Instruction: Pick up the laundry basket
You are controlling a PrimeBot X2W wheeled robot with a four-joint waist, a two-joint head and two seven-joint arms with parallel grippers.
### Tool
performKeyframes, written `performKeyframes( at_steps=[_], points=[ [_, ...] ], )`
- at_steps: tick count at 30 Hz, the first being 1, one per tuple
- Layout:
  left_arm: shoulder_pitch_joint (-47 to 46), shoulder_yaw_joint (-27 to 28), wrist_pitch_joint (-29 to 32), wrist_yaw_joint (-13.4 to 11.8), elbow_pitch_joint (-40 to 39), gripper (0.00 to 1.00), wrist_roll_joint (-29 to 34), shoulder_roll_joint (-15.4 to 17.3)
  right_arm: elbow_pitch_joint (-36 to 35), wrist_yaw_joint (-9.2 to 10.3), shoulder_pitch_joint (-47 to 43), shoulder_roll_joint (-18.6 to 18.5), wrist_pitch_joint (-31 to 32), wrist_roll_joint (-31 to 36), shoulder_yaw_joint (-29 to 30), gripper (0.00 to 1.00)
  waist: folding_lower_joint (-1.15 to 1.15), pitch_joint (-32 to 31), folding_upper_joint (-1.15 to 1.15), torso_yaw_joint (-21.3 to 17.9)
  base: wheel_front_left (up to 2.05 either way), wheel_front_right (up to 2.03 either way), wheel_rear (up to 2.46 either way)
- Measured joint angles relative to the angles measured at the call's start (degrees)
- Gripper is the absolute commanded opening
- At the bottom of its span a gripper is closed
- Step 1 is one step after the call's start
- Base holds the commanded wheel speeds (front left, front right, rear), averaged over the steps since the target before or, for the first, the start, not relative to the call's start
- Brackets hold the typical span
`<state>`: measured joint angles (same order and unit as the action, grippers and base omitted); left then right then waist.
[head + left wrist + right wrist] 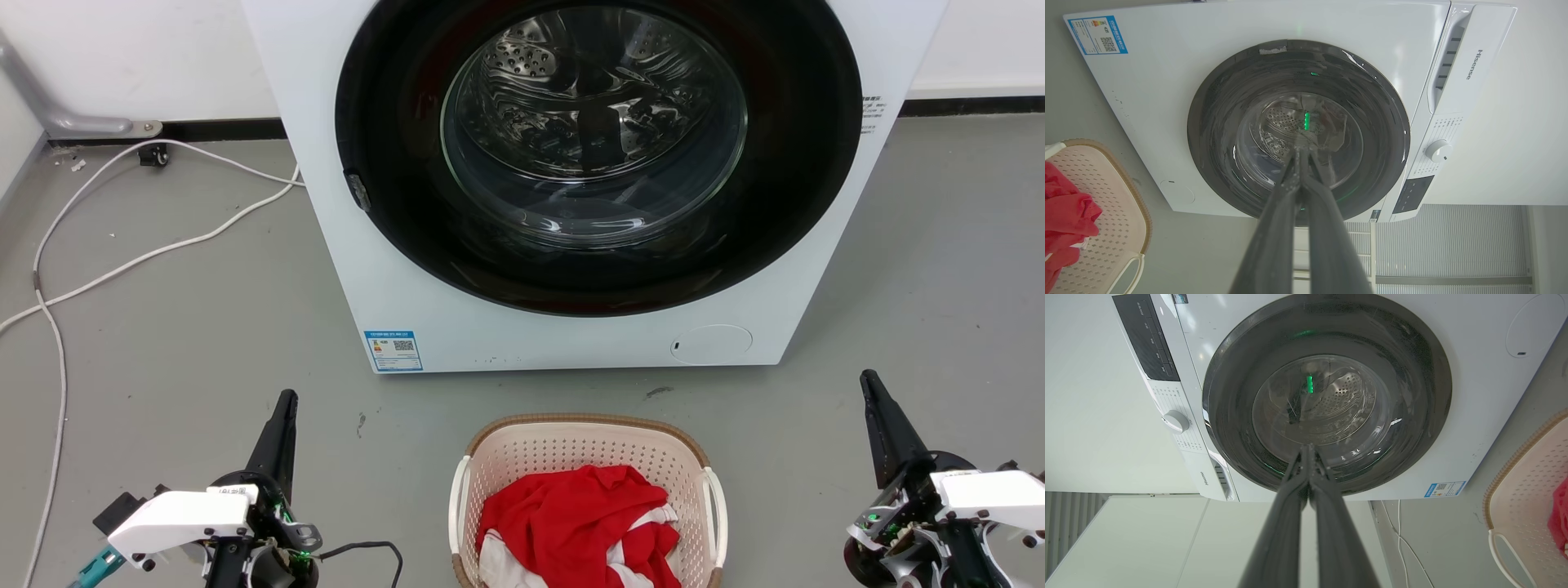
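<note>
- Closest to me are two pincers, the left pincer (284, 404) and the right pincer (870, 385). Each has its long dark fingers pressed together, pinching nothing.
- Between them sits one laundry basket (588, 420) on the floor, inboard of each pincer and behind their fingertips. Its near end is cut off by the bottom edge of my head view.
- Heaped inside it is one red cloth (571, 514) with white patches.
- I count two white handles (459, 506), one on the side facing each pincer, and both are well apart from the fingers.
- Underneath everything is a smooth grey floor (163, 343) with a few dark scuffs, and a white wall (163, 57) with dark skirting runs behind.
- Ahead of both sets of fingertips stands one white washing machine (343, 245). The steel drum shows through its round dark glass door (596, 147).
- It carries one blue label (393, 350) low on the front, on the left pincer's side.
- My left wrist view picks up one round dial (1438, 150) on its panel.
- Bare floor lies open between each pincer and the basket's sides, and a strip of bare floor separates the far rim from the machine's foot.
- Outboard of the left pincer, two white cables (122, 261) trail across the floor towards the machine.
</note>
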<state>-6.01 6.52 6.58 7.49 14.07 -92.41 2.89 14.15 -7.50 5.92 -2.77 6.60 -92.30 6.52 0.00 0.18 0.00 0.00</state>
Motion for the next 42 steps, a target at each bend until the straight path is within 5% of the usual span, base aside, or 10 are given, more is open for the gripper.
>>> performKeyframes(
  at_steps=[21, 22, 33, 42],
  points=[
    [0.00, 0.00, 0.00, 0.01, 0.00, 0.00, 0.00, 0.00, 0.00, 0.00, 0.00, 0.00, 0.00, 0.00, 0.00, 0.00, 0.00, 0.00, 0.00, 0.00, 0.00, 0.00, 0.00],
    [0.00, 0.00, 0.00, 0.00, 0.00, 1.00, 0.00, 0.00, 0.00, 0.00, 0.00, 0.00, 0.00, 0.00, 0.00, 1.00, 0.00, 0.00, 0.00, 0.00, 0.00, 0.00, 0.00],
    [2.05, -0.48, -1.92, -0.03, 0.92, 1.00, 2.21, -0.31, 1.82, 0.01, -2.07, 0.18, -1.90, 2.41, -0.52, 1.00, 0.00, 0.11, 0.00, 0.02, 0.00, 0.00, 0.00],
    [2.05, -0.47, -4.31, -0.29, -1.24, 1.00, 12.34, -0.30, -1.24, 0.01, -2.09, 0.18, -4.33, 14.43, -1.52, 1.00, 0.00, 0.33, 0.00, 0.09, 0.00, 0.00, 0.00]
  ],
)
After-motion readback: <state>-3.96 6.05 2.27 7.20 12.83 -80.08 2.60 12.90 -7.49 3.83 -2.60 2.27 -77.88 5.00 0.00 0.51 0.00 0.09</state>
